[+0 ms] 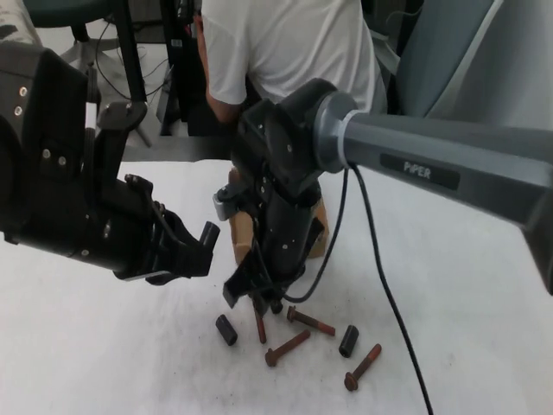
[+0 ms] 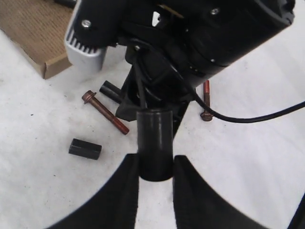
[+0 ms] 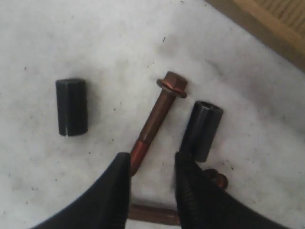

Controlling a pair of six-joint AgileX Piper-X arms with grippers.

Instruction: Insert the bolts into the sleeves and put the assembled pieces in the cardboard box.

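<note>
My left gripper is shut on a black sleeve and holds it above the bench, at the left of the high view. My right gripper points down, open, over a copper bolt. The bolt's threaded end lies between the fingers, close to one fingertip. Two black sleeves lie on either side of that bolt. In the high view the right gripper hangs over several loose bolts and two sleeves. The cardboard box stands behind the right arm.
The bench is covered with white cloth. The right arm's black cable trails over it towards the front. A person in a white shirt sits beyond the far edge. The box's corner lies near the left gripper's side.
</note>
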